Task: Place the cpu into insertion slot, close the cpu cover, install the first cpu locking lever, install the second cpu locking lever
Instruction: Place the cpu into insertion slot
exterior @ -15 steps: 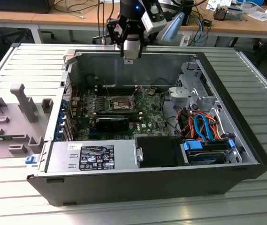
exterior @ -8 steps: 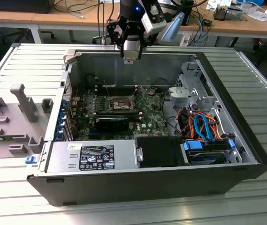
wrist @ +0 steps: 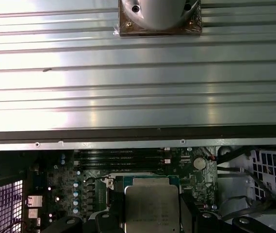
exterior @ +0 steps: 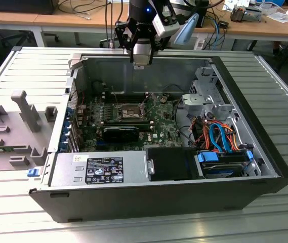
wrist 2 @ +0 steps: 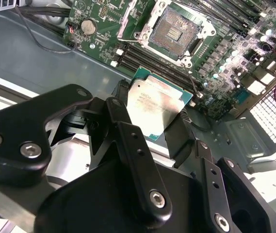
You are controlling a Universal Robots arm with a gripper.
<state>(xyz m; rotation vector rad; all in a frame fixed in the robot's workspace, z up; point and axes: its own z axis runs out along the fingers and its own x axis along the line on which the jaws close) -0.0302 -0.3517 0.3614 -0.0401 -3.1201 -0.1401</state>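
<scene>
On the exterior view's left, well away from the gripper (exterior: 140, 59), lies a grey moulded tray (exterior: 17, 126). The gripper hangs over the far wall of the open computer case (exterior: 159, 197), its fingers (wrist 2: 120, 112) clamped on two edges of the cpu (wrist 2: 154, 107). The insertion slot (wrist 2: 174, 30) lies beyond the held chip, apart from it, with its pins showing. Blue and orange cables (exterior: 217, 136) lie farther right.
</scene>
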